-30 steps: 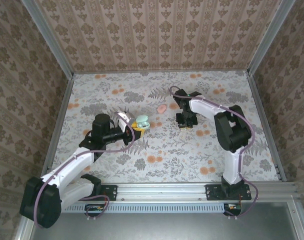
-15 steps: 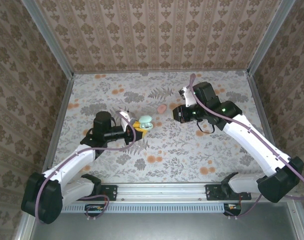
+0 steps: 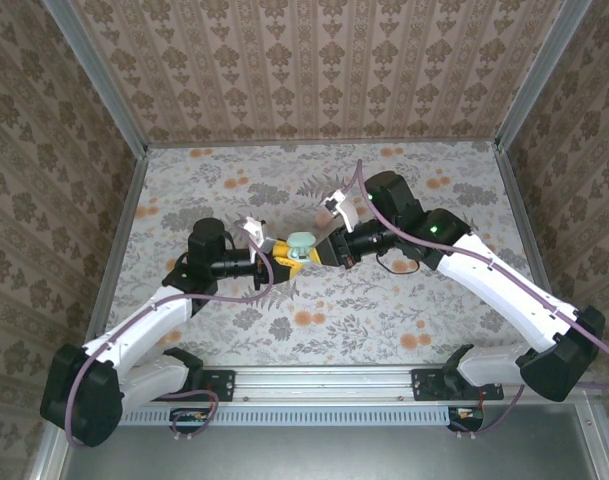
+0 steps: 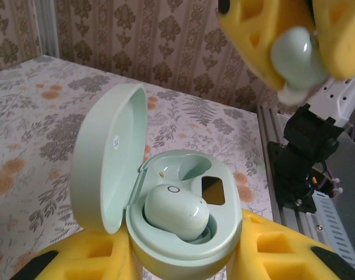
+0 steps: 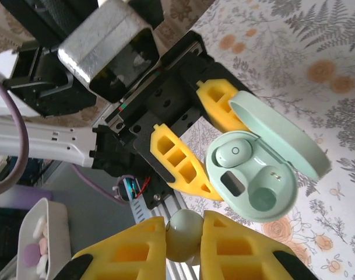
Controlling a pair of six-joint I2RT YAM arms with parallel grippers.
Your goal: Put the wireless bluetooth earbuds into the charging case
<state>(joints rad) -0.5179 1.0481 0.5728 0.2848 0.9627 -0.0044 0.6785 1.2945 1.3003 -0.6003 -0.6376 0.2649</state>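
Grey-green floral print covers the table point(image 3: 314, 330), unchanged. The right arm point(image 3: 484, 275) differs most. A second ago it was folded, its claw pointing down at the table right of centre. Now it stretches leftward, with the right gripper point(image 3: 331, 250) brought just beside the left gripper point(image 3: 284, 255). The left arm point(image 3: 154, 320) has barely shifted, moving a little toward the middle.

The left gripper is clamped on the base of the mint charging case point(image 4: 183, 233), whose lid point(image 4: 110, 163) is swung open. The seated earbud point(image 4: 174, 210) fills one well, and the neighbouring well point(image 4: 192, 166) is bare. The right gripper is closed on the second earbud point(image 5: 184, 233), which hangs near the case without touching it.

From above, that second earbud is too small to make out, and a yellow tip of the right jaws shows just right of the case. Each wrist view cuts its own yellow fingers point(image 5: 130, 251) off at the bottom edge.
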